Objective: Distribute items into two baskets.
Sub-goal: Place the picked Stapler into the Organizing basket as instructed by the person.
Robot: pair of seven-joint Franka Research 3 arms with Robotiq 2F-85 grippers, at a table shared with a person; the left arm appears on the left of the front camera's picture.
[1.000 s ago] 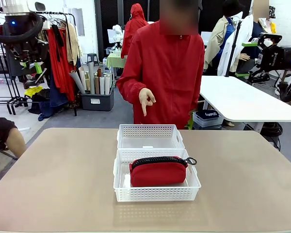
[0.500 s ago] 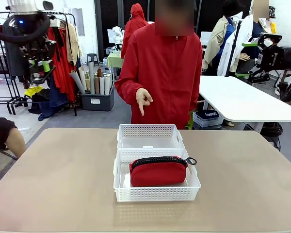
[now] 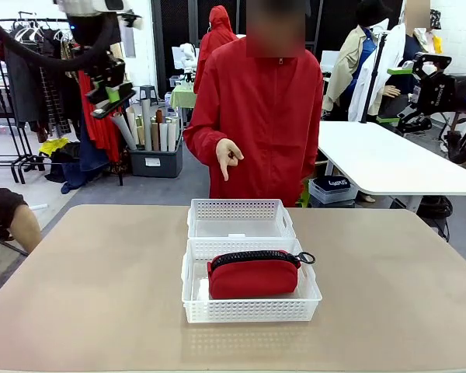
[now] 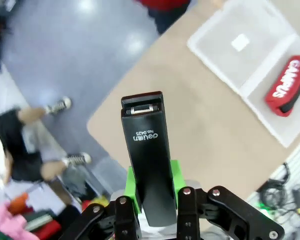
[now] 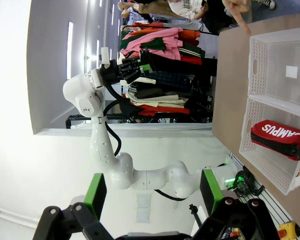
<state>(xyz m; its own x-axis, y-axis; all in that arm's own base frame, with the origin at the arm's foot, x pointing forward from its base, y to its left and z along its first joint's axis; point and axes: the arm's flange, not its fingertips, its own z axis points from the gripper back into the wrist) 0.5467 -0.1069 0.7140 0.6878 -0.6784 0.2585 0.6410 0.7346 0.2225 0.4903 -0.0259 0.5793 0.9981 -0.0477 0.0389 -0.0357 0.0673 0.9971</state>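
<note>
Two white baskets stand one behind the other at the middle of the tabletop (image 3: 101, 287), their long sides touching. The near basket (image 3: 251, 307) holds the red pouch (image 3: 253, 275), which lies lengthwise across it with its black zipper facing up and the pull loop at the picture's right end. The far basket (image 3: 241, 210) shows a bare floor with a small white label. In the left wrist view the pouch (image 4: 289, 86) shows white lettering on its side.

The left tool (image 3: 109, 92) hangs high above the tabletop's far left corner, well apart from both baskets. In the left wrist view the left tool (image 4: 151, 192) is clamped on the black stapler (image 4: 149, 152), its green pads (image 4: 130, 187) pressed against the stapler's two long sides; the stapler points away from the wrist with its metal front end uppermost in the picture. The right wrist view shows the left arm raised, its tool (image 5: 135, 67) far from the baskets.

The right tool (image 5: 152, 192) has its fingers wide apart, with nothing between them.

A person in a red jacket stands at the far side of the tabletop; one hand (image 3: 228, 158) is raised at chest height, its index finger pointing down toward the far basket.
</note>
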